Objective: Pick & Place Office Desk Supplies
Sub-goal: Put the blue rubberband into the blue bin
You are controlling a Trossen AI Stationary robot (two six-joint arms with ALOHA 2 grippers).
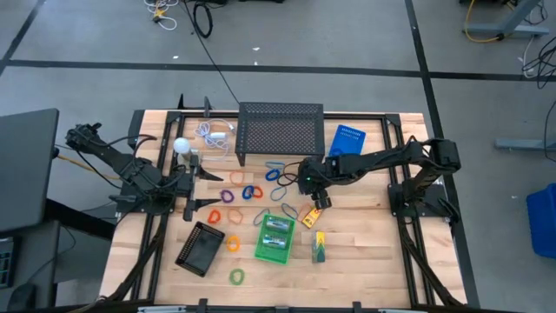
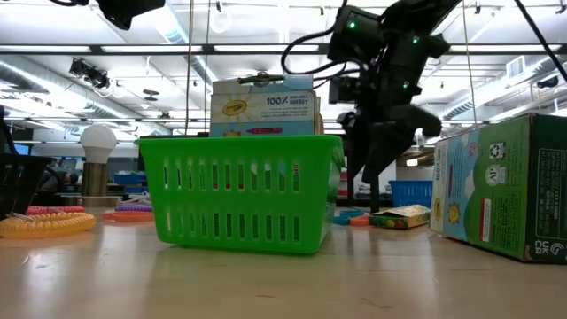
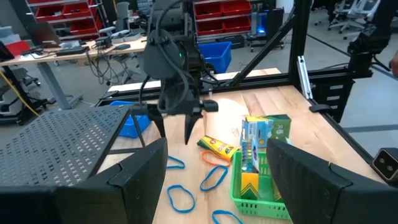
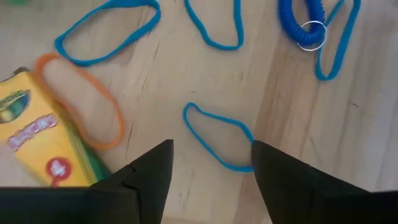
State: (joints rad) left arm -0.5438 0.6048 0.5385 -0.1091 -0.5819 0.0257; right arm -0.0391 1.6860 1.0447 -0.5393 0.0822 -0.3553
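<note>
My right gripper (image 1: 311, 193) reaches to the table's middle, pointing down, open. In its wrist view the fingers (image 4: 149, 171) stand on either side of a thin blue loop (image 4: 217, 134) lying flat on the wood, just above it. A yellow crayon box (image 4: 37, 140) and an orange loop (image 4: 81, 106) lie beside it. A green basket (image 1: 276, 236) holds upright crayon boxes (image 3: 258, 134). Another yellow box (image 1: 319, 246) lies to its right. More coloured loops (image 1: 243, 193) are scattered mid-table. My left gripper (image 1: 211, 189) waits open at the left.
A black mesh organiser (image 1: 280, 130) stands at the far edge, with a blue pad (image 1: 347, 139) to its right. The white ball (image 1: 181, 145) and white cable (image 1: 217, 135) sit far left. A black tray (image 1: 200, 248) lies near left. A blue coil with a ring (image 4: 305, 22) lies by the loops.
</note>
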